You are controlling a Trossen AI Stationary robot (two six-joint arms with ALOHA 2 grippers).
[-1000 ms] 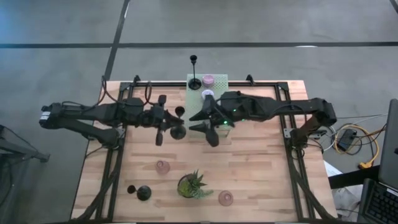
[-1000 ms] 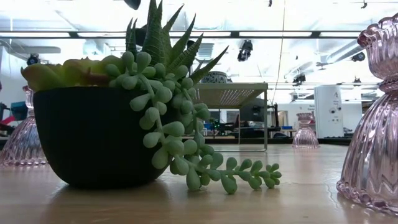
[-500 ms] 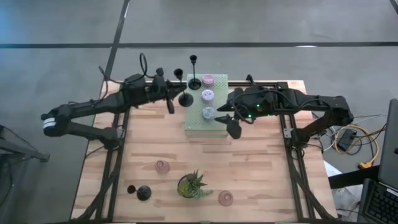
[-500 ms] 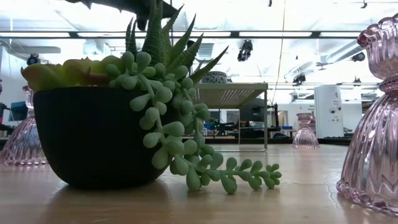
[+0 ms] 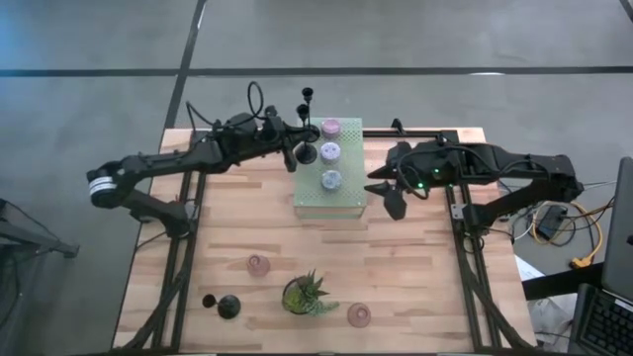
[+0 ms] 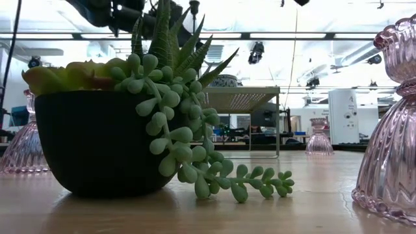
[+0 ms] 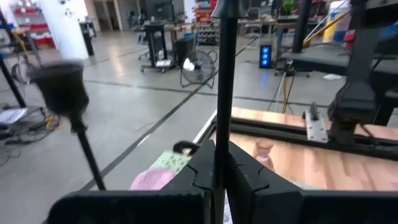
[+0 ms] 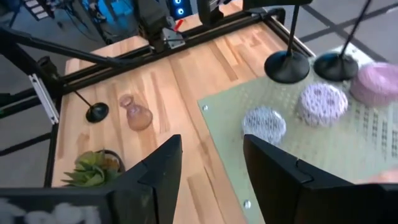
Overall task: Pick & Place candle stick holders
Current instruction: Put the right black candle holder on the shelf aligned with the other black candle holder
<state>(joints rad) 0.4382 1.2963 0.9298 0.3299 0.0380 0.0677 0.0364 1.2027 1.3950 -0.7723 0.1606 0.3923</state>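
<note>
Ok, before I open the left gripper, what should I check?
1. Grip: the left gripper is shut on the thin stem of the black round-based candle holder: ok.
2. Its base is over the pale green perforated box: ok.
3. Base fully seated on the box: cannot tell.
4. Gap to the standing black holder beside it: bases apart, ok.
5. Other arm clear: the right gripper is open and empty, beside the box's right edge: ok.
</note>
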